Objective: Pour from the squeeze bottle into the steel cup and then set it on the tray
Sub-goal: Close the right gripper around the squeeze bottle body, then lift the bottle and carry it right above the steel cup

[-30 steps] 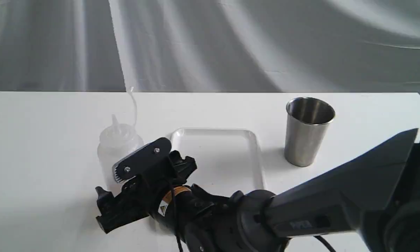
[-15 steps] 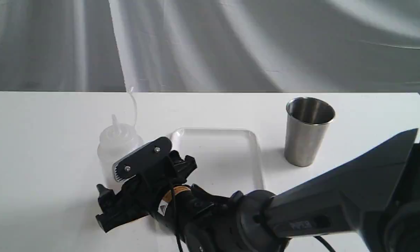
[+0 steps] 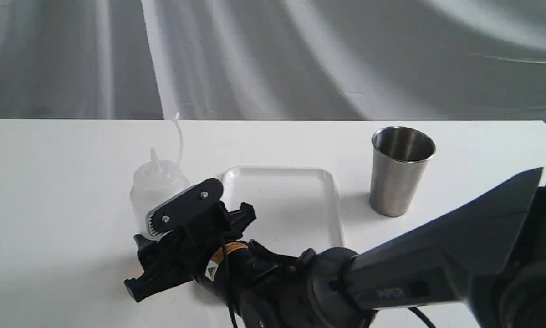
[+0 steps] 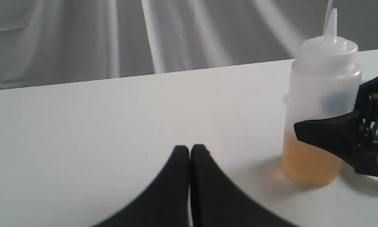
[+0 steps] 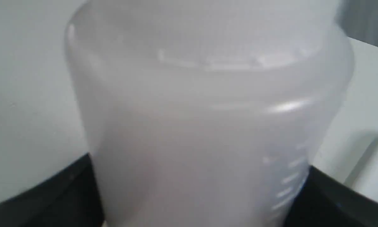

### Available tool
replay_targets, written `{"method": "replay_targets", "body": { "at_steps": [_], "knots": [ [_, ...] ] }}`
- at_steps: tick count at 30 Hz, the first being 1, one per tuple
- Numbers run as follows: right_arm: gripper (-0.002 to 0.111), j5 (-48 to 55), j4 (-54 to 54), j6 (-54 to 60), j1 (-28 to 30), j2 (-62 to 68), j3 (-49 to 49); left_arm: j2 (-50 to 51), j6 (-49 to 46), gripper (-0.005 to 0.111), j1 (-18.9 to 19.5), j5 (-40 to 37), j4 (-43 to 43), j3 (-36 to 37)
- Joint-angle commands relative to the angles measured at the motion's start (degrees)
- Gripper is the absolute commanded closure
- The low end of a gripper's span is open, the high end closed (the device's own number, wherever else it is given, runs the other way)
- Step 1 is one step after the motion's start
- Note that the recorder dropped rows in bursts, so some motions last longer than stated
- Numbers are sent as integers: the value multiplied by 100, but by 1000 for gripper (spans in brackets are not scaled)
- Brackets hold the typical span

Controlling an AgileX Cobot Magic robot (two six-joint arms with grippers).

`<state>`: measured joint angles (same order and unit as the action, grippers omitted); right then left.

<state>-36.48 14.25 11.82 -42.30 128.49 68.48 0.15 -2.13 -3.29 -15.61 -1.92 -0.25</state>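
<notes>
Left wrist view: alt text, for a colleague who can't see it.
An upright squeeze bottle, amber liquid filling its lower part, stands on the white table, a black finger of the right end effector across its side. The left end effector sits shut and empty in the foreground.

Matte black arm [image 3: 436, 259], orange band [image 3: 231, 248], dangling cable [image 3: 229, 305].

We see the squeeze bottle [image 4: 324, 82] translucent whitish, amber liquid [image 4: 307, 162] low inside; the steel cup [image 3: 399, 180] brushed silver-grey; the tray [image 3: 291, 205] glossy white; the table [image 3: 49, 191] plain white; the left gripper [image 4: 189, 154] and right gripper [image 3: 141, 255] black; the backdrop [image 3: 345, 59] grey, pale-streaked.
</notes>
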Motion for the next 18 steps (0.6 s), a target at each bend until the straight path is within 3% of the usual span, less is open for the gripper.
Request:
{"method": "replay_targets", "body": {
  "at_steps": [1, 14, 18],
  "knots": [
    [85, 97, -6, -25, -39, -117, 33, -15, 11, 107, -33, 39, 4, 25],
    [85, 1845, -1101, -48, 29, -1586, 33, -15, 26, 107, -33, 39, 4, 25],
    [85, 2460, -1953, -563, 99, -2138, 33, -15, 26, 107, -33, 39, 4, 25]
  ]
}}
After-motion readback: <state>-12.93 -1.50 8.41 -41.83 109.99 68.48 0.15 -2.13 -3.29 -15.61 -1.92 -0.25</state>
